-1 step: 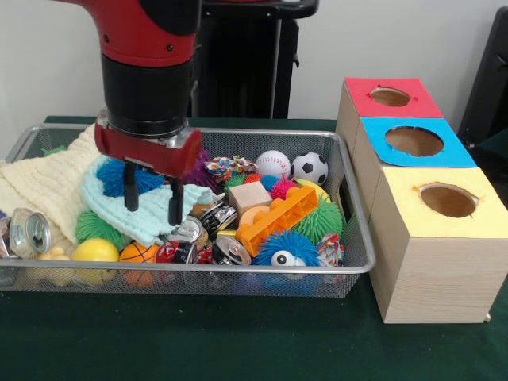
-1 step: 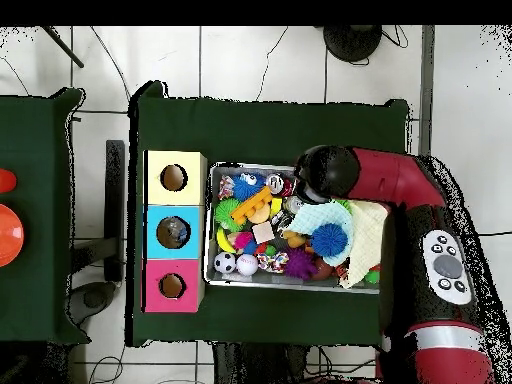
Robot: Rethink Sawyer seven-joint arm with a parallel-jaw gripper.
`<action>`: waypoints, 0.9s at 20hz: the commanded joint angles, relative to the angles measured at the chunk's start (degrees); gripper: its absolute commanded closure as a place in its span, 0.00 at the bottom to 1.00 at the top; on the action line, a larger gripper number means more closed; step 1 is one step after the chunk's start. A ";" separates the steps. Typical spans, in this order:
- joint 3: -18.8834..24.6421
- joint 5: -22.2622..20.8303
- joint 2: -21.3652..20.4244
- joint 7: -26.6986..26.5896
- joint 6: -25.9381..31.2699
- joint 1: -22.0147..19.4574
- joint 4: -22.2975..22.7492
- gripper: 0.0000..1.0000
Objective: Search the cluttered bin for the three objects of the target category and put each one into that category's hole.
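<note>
My gripper (image 1: 153,198) hangs open over the left half of the wire mesh bin (image 1: 238,268), its two black fingers (image 1: 131,192) straddling a light-blue knit cloth (image 1: 151,218) with a blue spiky ball on it. Nothing is held. The bin holds a baseball (image 1: 274,163), a soccer ball (image 1: 310,167), an orange toy brick (image 1: 276,219), a wooden block (image 1: 249,196), green spiky balls (image 1: 321,221), crushed cans (image 1: 30,231) and a yellow ball (image 1: 95,251). In the overhead view the arm (image 2: 330,170) hides the gripper; the cloth (image 2: 318,216) and bin (image 2: 250,166) show.
Three wooden boxes with round holes stand beside the bin: red-topped (image 1: 391,97), blue-topped (image 1: 414,141), yellow-topped (image 1: 448,201); from above yellow (image 2: 174,178), blue (image 2: 174,232), red (image 2: 172,285). A cream knitted cloth (image 1: 55,178) fills the bin's left end. A green cloth (image 1: 238,333) covers the table.
</note>
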 commanded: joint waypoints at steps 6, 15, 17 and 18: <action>3.91 4.09 -0.71 -1.53 6.36 4.04 6.68 0.00; 2.95 4.22 0.84 -1.99 4.87 5.07 6.40 0.00; 3.01 4.50 0.73 -1.58 5.28 5.58 6.26 0.00; 4.21 4.81 0.64 -2.36 3.31 5.02 7.18 0.00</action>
